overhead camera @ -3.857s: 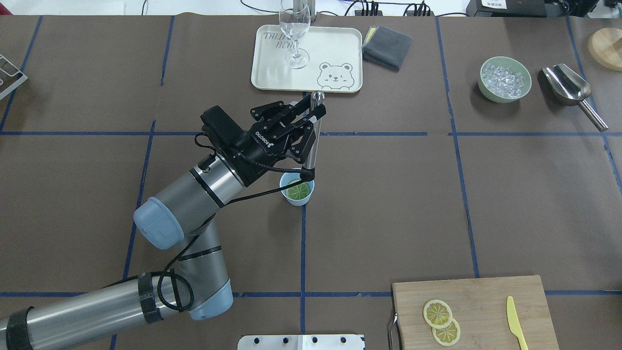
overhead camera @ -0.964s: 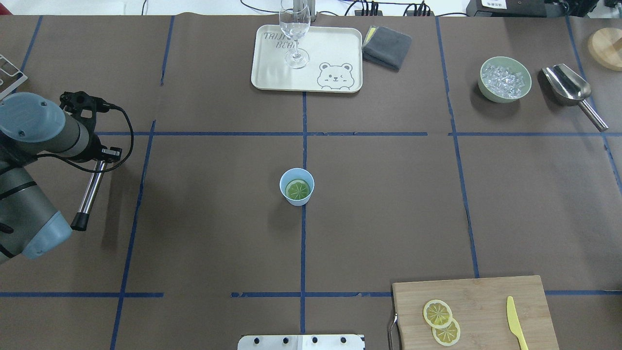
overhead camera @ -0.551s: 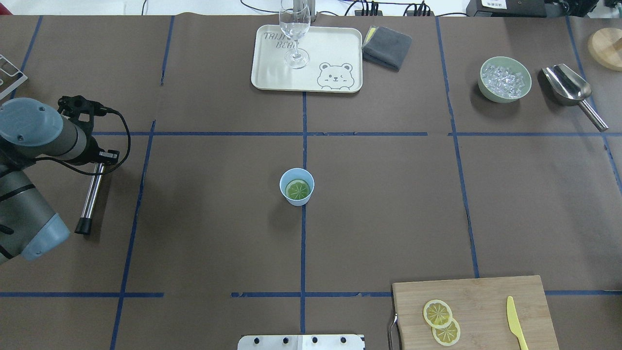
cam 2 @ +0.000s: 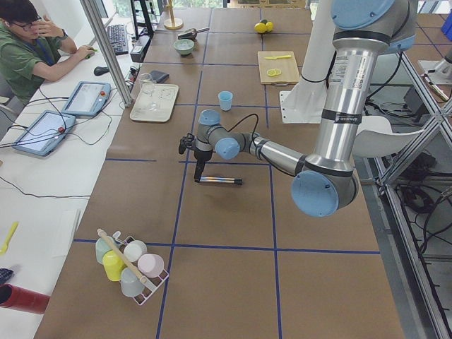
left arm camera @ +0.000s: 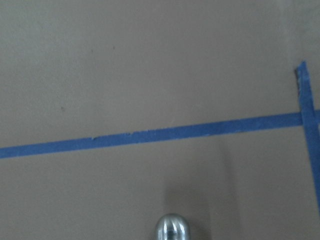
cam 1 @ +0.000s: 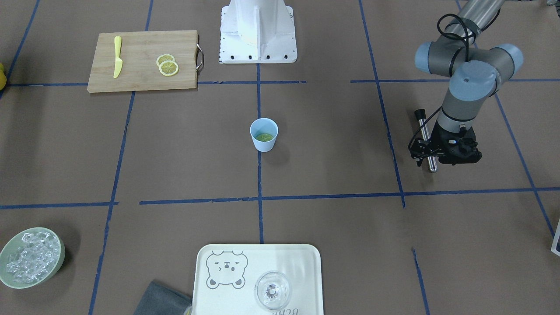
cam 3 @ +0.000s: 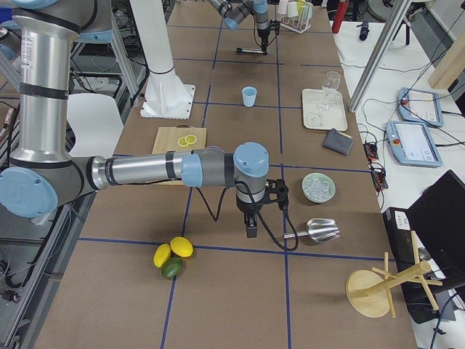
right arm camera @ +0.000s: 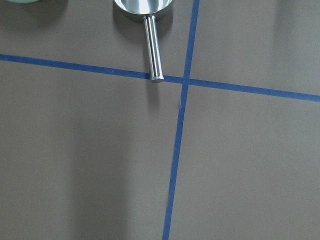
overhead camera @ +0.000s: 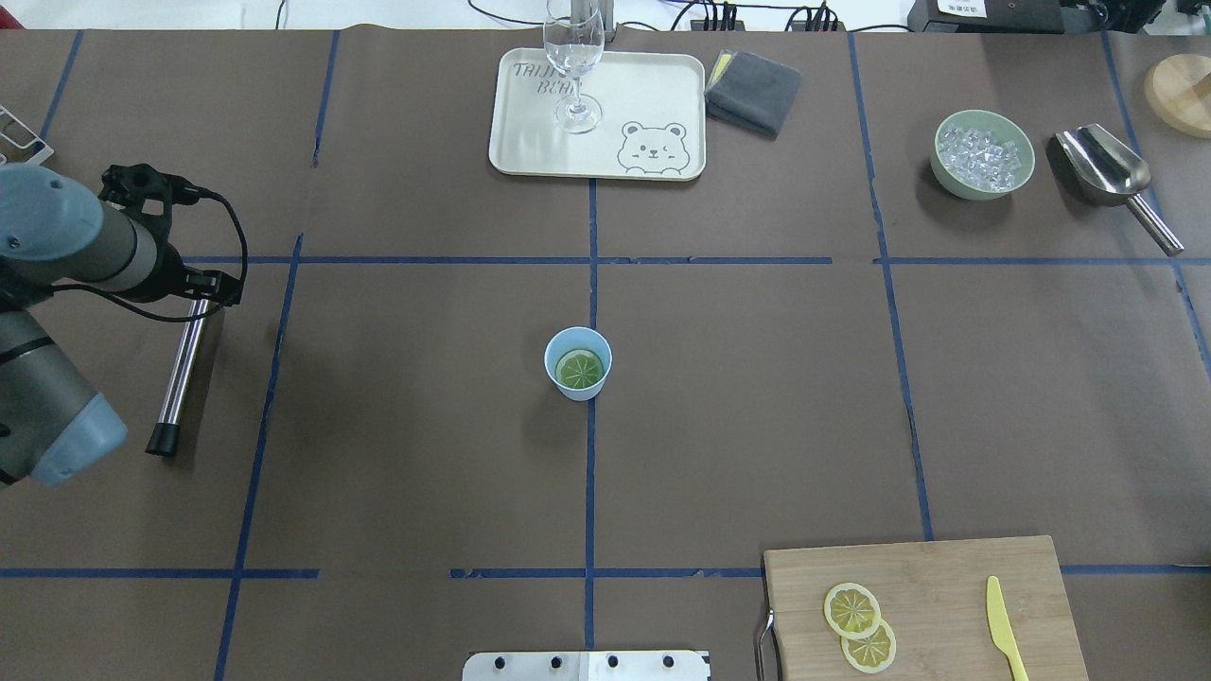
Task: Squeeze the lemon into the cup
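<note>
The light-blue cup stands at the table's centre, also in the front view. A lemon slice lies flat inside it and looks greenish. Two more lemon slices lie on the cutting board. My left gripper is far to the left of the cup, pointing down over one end of a steel rod that lies on the table. Its jaws look spread around the rod. My right gripper shows only in the right side view, near the scoop; I cannot tell its state.
At the back are a cream tray with a wine glass and a grey cloth. A green bowl of ice and a steel scoop are back right. A yellow knife lies on the board. A cup rack stands at the left end.
My left arm carried the rod from above the cup to the table's left side and laid it down. In the last half second the wrist shifted back while the rod stayed still.
</note>
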Controlling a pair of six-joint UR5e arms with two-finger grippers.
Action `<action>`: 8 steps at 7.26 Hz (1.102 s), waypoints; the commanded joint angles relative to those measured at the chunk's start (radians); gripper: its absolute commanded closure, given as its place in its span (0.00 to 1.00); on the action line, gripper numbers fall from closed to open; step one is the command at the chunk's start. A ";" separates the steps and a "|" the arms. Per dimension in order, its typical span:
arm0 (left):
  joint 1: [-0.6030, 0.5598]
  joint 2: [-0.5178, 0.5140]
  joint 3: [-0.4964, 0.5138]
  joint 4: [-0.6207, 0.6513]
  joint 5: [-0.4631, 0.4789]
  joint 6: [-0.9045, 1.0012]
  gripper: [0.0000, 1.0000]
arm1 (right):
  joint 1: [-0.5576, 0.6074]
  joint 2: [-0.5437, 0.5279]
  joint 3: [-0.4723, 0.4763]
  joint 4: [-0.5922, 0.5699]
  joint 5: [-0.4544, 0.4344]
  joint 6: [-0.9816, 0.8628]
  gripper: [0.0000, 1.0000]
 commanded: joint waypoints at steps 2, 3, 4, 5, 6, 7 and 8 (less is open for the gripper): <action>-0.320 0.037 -0.032 0.034 -0.221 0.497 0.00 | 0.000 -0.001 0.000 0.000 0.000 0.001 0.00; -0.420 0.049 -0.033 0.089 -0.227 0.652 0.00 | 0.000 -0.001 0.000 0.000 0.000 0.001 0.00; -0.539 0.049 -0.032 0.202 -0.229 0.840 0.00 | 0.002 -0.001 0.002 0.000 0.002 0.003 0.00; -0.647 0.048 -0.021 0.313 -0.231 0.974 0.00 | 0.002 -0.001 0.002 0.000 0.002 0.003 0.00; -0.707 0.055 -0.018 0.416 -0.296 1.036 0.00 | 0.000 -0.001 0.000 0.000 0.002 0.003 0.00; -0.726 0.090 -0.019 0.502 -0.404 1.037 0.00 | 0.000 -0.001 0.002 0.000 0.002 0.003 0.00; -0.758 0.124 -0.032 0.507 -0.430 1.037 0.00 | 0.000 -0.001 0.002 0.000 0.002 0.003 0.00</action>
